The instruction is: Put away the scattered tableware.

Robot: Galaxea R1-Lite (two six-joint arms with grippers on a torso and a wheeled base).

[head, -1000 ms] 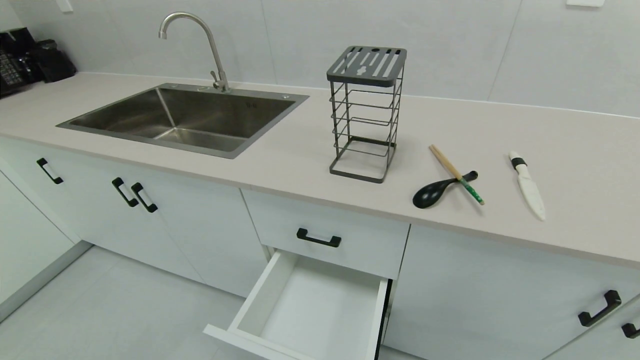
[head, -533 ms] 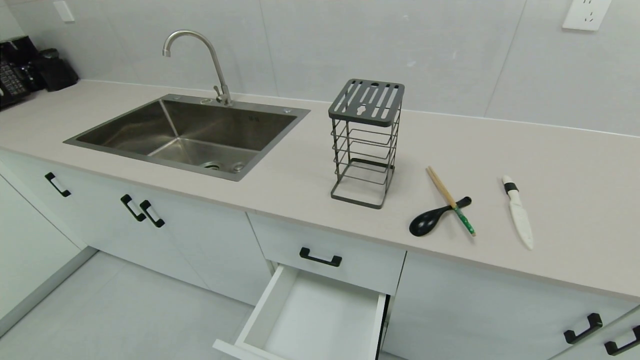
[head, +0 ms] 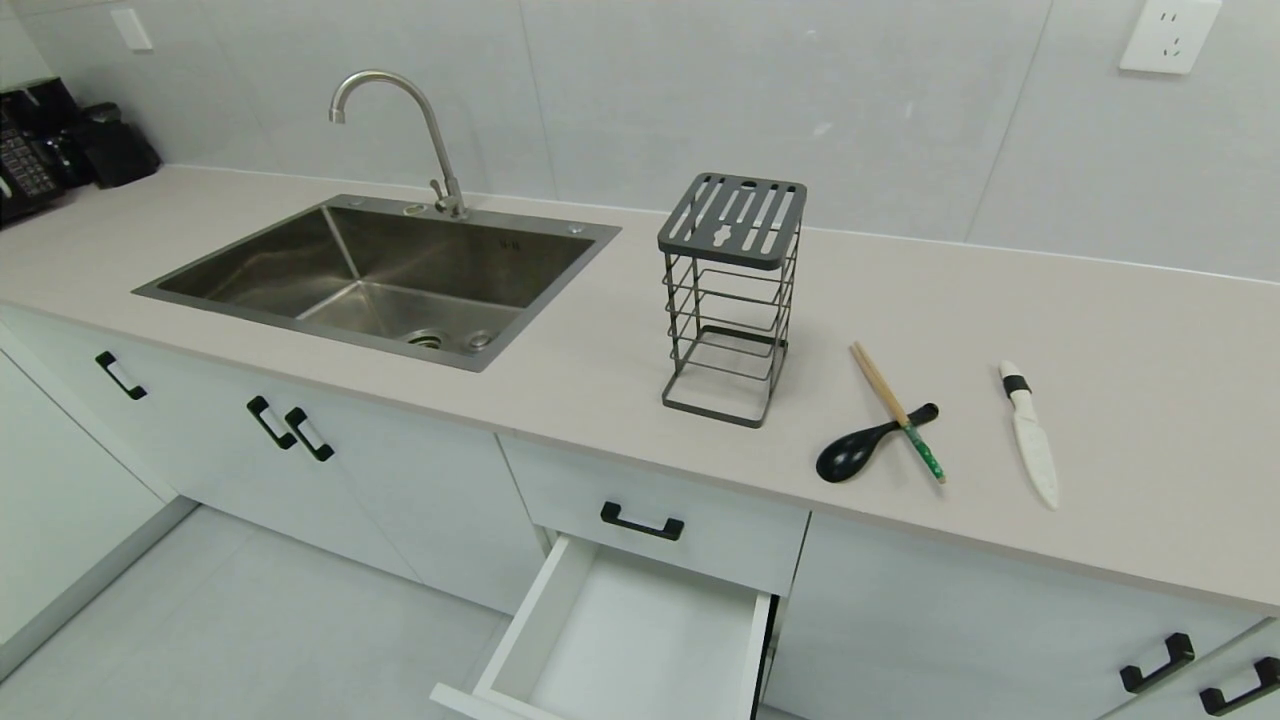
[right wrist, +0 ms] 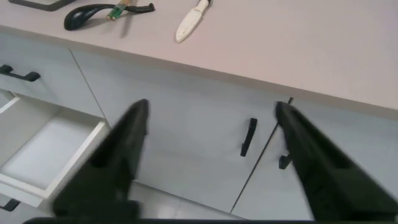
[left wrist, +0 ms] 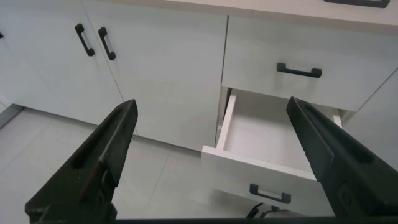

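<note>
Nothing is stowed yet. The black spoon (head: 865,452), the chopsticks (head: 897,410) crossing its handle, and the white knife (head: 1030,438) lie on the desk (head: 600,370), right of the wire rack (head: 730,300). The drawer (head: 620,640) stands open. My left end effector (left wrist: 210,106) and right end effector (right wrist: 211,107) are spread apart, holding nothing. The steel sink (head: 450,265) sits left of the rack, with a tiled wall behind.

A steel sink (head: 440,262) with a curved tap (head: 444,175) sits in the table (head: 1100,330). Black appliance (head: 40,140) far left; 1 wall socket (head: 1170,35).
</note>
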